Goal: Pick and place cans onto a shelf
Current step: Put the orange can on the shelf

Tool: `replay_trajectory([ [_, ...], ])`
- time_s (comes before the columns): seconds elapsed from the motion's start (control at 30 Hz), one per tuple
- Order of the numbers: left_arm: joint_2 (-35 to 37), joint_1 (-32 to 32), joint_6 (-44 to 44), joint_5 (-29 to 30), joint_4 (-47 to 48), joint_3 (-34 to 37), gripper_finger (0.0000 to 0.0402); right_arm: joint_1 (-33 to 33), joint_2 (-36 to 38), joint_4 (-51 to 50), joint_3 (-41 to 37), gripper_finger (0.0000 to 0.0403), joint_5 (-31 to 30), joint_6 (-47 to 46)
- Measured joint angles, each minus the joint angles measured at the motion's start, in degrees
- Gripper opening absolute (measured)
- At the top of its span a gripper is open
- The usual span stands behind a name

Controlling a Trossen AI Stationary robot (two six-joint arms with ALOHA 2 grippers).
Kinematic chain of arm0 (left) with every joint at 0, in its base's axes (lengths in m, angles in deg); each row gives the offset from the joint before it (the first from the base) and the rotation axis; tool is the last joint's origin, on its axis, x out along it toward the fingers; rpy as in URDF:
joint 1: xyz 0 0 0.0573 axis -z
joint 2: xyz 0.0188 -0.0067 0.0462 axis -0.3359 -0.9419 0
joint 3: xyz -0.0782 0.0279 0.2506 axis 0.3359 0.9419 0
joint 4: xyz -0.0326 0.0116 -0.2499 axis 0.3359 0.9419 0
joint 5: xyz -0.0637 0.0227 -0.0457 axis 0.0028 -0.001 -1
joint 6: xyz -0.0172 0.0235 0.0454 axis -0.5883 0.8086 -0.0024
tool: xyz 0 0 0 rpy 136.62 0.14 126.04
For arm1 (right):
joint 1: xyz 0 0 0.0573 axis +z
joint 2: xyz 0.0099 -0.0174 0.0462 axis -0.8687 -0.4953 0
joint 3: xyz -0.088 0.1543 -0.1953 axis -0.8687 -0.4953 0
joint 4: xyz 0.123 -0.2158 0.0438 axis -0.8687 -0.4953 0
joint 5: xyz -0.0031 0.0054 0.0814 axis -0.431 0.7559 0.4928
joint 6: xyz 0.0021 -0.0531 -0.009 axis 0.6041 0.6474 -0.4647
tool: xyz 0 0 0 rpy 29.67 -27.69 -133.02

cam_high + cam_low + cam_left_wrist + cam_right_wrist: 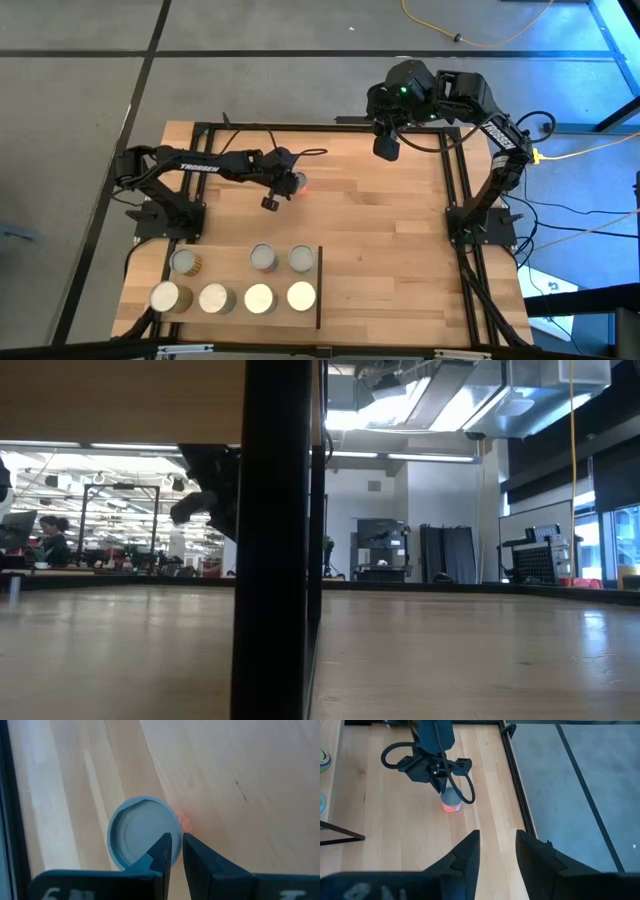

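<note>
A small can with a red label [297, 183] stands upright on the plank tabletop, left of centre; its grey round top shows in the left wrist view [140, 832]. My left gripper [287, 186] points down onto it, nearly shut at its rim. Several other cans [258, 298] stand on their bases on the light-wood shelf [232, 277] at the near left, with its black bar [319, 287] on the right side. My right gripper [497, 851] is open and empty, high over the table's far right part [386, 148]. My left gripper has the can's raised rim [176, 822] between its two fingers. One finger [162, 854] is over the sunken top and the other [197, 857] is outside the wall. The fingers come from above, pointing down. The can stands upright with its base on the table [451, 806].
Black frame rails [455, 190] run along the table's far and right sides. The bare planks in the middle and at the near right [390, 260] are free. In the low view a black upright [275, 560] blocks the middle; a person [50, 540] sits far off in the room.
</note>
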Motion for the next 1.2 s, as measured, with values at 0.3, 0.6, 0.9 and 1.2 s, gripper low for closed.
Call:
replay_trajectory([
  [0.3, -3.88, 0.0, 0.39, 0.23, -1.19, -0.09, 0.0039, 0.0, 0.0, 0.02, 0.0, 0.0126, 0.01, 0.0],
  [0.6, -4.61, 1.3, 0.46, 3.33, -0.47, -0.98, 0.0012, 0.02, 0.0, 0.0, 0.0, 0.0126, 0.02, 0.04],
  [0.9, -4.1, 3.13, -3.22, 6.73, 12.42, -10.83, 0.0003, 0.02, 0.0, 0.02, 0.0, 0.0127, 0.02, 0.07],
  [1.2, -0.13, 4.02, -13.43, 8.85, 35.47, -29.42, 0.0002, 0.02, 0.0, -0.02, 0.0, 0.0127, 0.02, 0.4],
])
